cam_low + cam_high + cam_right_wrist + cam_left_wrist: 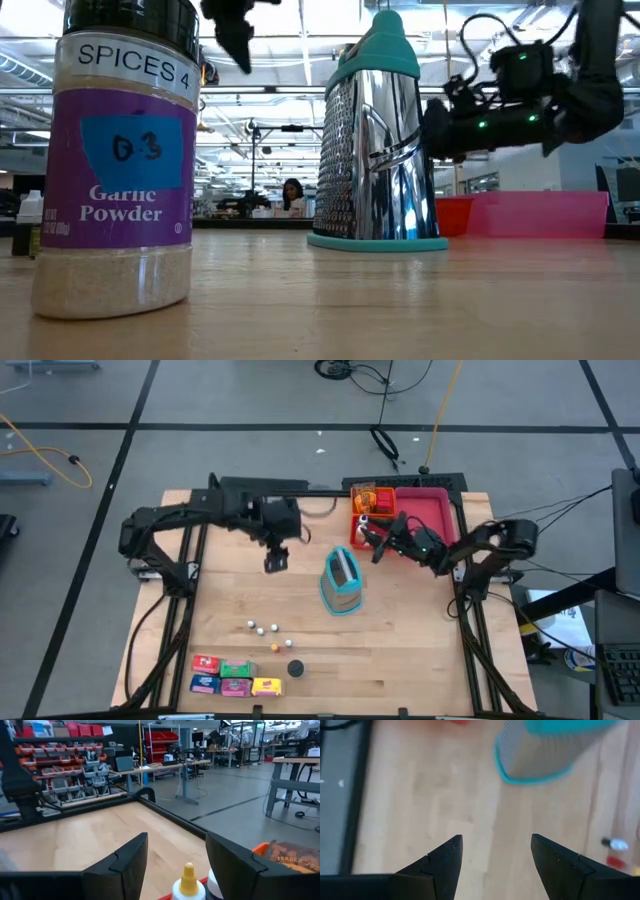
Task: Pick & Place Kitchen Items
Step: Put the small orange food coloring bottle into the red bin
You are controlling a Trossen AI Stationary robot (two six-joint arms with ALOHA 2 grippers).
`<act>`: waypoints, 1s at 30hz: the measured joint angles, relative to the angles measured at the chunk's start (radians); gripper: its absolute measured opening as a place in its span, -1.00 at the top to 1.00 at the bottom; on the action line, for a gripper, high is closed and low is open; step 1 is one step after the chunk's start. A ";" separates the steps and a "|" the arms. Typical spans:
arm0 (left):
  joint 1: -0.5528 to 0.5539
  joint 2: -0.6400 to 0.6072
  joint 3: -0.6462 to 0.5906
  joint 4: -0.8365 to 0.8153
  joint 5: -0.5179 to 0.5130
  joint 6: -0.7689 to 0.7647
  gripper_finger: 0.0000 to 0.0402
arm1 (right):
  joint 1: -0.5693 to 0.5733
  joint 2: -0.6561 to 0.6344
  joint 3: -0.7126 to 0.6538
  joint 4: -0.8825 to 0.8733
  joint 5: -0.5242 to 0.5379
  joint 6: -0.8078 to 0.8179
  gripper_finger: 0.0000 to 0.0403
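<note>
Low view, left edge: spice jar (125, 160) stands upright on the wooden table (400, 660), black cap, purple label. Legible text: "SPICES 4" on the white band, handwritten "03" on a blue patch, "Garlic Powder" beneath. Pale powder fills the clear lower part.

High view, near-left of table: five small boxes in two rows, counted as one red box (205, 663), one blue box (204, 683), one green box, one yellow box and one pink-red box, which sits between blue and yellow. Box print too small to read. Just beyond them: three tiny white-capped bottles (262, 628) in a short row, one orange piece (275, 647), one further small white item beside it, one black piece (296, 669).

Left gripper (276, 560) hangs above bare table left of the grater, fingers (445, 865) apart, nothing between them.

Centre: one metal grater (341, 582), teal top and base, upright.

Right of centre, at the table's far edge: one orange tray (362, 495) holding packets, touching one pink tray (430, 510). Right wrist view reads "TRADER JO…" on a brown packet (295, 855).

Right gripper (378, 543) sits at the pink tray's near-left corner, fingers spread, holding nothing; a yellow-nozzled white bottle (188, 885) stands just below the gap between them.
</note>
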 joint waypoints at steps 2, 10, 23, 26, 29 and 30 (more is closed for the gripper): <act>-0.040 -0.029 -0.084 0.033 0.003 -0.018 -0.18 | 0.008 -0.048 -0.026 -0.013 0.000 0.000 0.03; -0.202 -0.147 -0.387 0.211 0.004 -0.112 -0.18 | 0.032 -0.185 -0.097 -0.014 0.001 0.000 0.04; -0.407 -0.162 -0.675 0.519 0.078 -0.255 -0.18 | 0.053 -0.227 -0.103 -0.029 0.001 -0.008 0.07; -0.432 -0.162 -0.693 0.558 0.088 -0.258 -0.18 | 0.053 -0.227 -0.103 -0.037 0.001 -0.007 0.07; -0.448 -0.162 -0.710 0.601 0.089 -0.279 -0.18 | 0.053 -0.227 -0.103 -0.046 0.001 -0.007 0.07; -0.452 -0.162 -0.715 0.612 0.089 -0.284 -0.18 | 0.053 -0.227 -0.103 -0.050 0.001 -0.007 0.07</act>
